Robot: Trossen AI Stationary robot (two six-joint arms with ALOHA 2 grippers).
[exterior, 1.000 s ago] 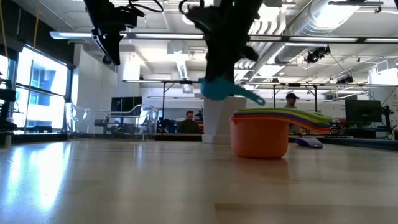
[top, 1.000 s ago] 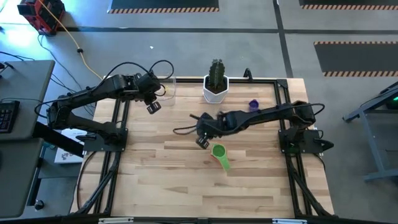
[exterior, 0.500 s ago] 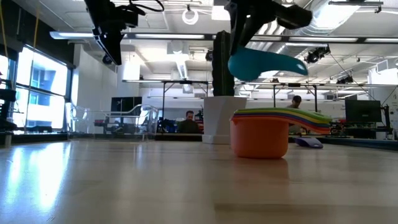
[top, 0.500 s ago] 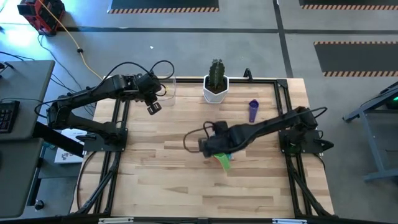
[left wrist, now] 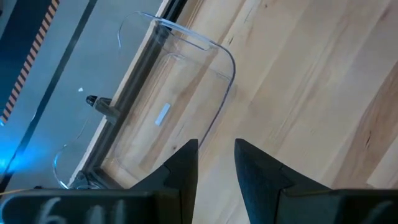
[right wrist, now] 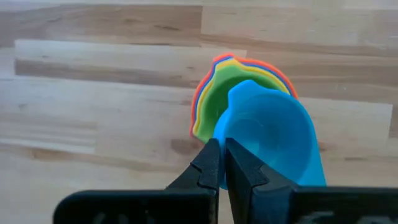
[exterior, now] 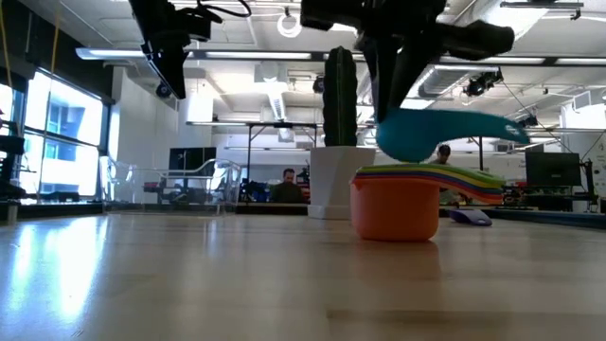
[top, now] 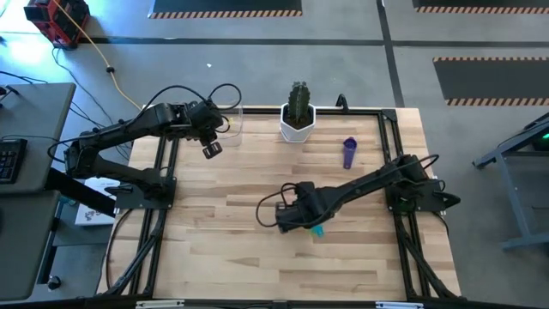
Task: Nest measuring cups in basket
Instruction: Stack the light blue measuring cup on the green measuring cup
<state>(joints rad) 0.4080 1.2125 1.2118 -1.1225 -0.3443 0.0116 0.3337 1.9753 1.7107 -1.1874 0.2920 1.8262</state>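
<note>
A light blue measuring cup (exterior: 426, 134) hangs close above a stack of nested cups (exterior: 396, 201), orange at the bottom, which stands on its base on the table. My right gripper (top: 300, 221) is over the stack and is shut on the blue cup (right wrist: 270, 137). A purple cup (top: 349, 152) lies alone near the far right. The clear basket (left wrist: 168, 115) stands at the far edge (top: 233, 123). My left gripper (top: 212, 148) hovers high beside it, its fingers a little apart, with nothing between them. My right gripper pinches the blue cup's bowl rim (right wrist: 225, 140) between its two fingers, on the side away from the handle. The fingers come steeply from above. The cup hangs upright and about level, its handle (exterior: 497, 125) sticking out sideways, just over the stack.
A white pot with a cactus (top: 298, 116) stands at the far edge, just behind the stack in the low view. Black frame rails (top: 163, 172) run along the table's left and right sides. Bare wood lies toward the near edge.
My right gripper has carried the blue cup toward the near edge and somewhat to the right, from beside the stack to directly over it, rolling its wrist on the way. The cup's handle has swung round and now lies level. The left arm has kept still.
</note>
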